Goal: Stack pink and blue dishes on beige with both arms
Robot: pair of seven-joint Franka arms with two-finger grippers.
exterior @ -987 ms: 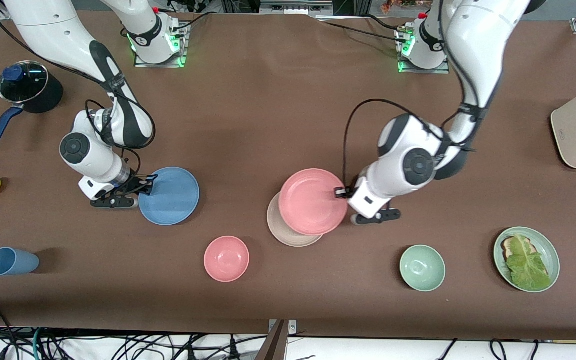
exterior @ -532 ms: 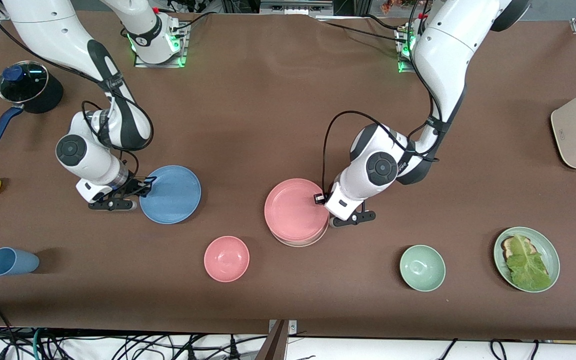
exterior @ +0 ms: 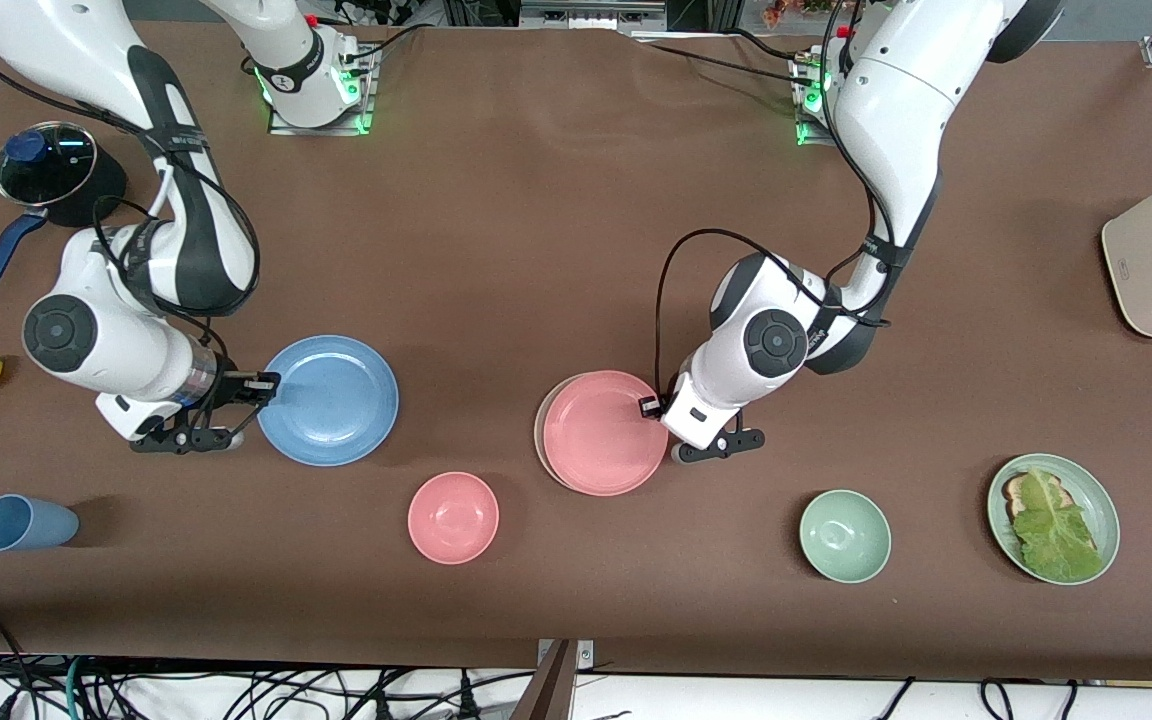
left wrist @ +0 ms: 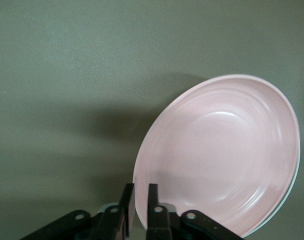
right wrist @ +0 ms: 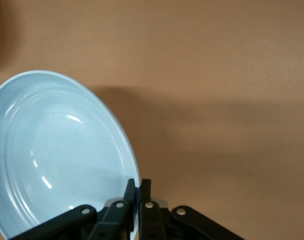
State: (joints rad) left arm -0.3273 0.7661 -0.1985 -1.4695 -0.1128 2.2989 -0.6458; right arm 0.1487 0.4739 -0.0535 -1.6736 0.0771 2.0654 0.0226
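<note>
the pink plate (exterior: 604, 433) serves as the landmark: it lies on the beige plate (exterior: 542, 432), shifted a little toward the left arm's end of the counter (exterior: 536, 220), so only a thin crescent of beige shows at its rim toward the right arm's end. the left gripper (exterior: 652, 404) is at the pink plate's edge on the left arm's side, its jaws slightly open and letting go of the rim; the left wrist view shows the pink plate (left wrist: 217, 155) tilted, with the rim between the two fingers (left wrist: 153, 200).

the blue plate (exterior: 328, 399) is well apart from the pink plate, toward the right arm's end. the right gripper (exterior: 266, 385) has its jaws pinched on that plate's rim, on the side away from the pink plate; the right wrist view shows the blue plate (right wrist: 57, 155) tilted, with the jaws closed tight on its edge.

nearer the front camera than the pink plate sits a pink bowl (exterior: 453, 517), toward the right arm's end, and a green bowl (exterior: 844, 536), toward the left arm's end.
</note>
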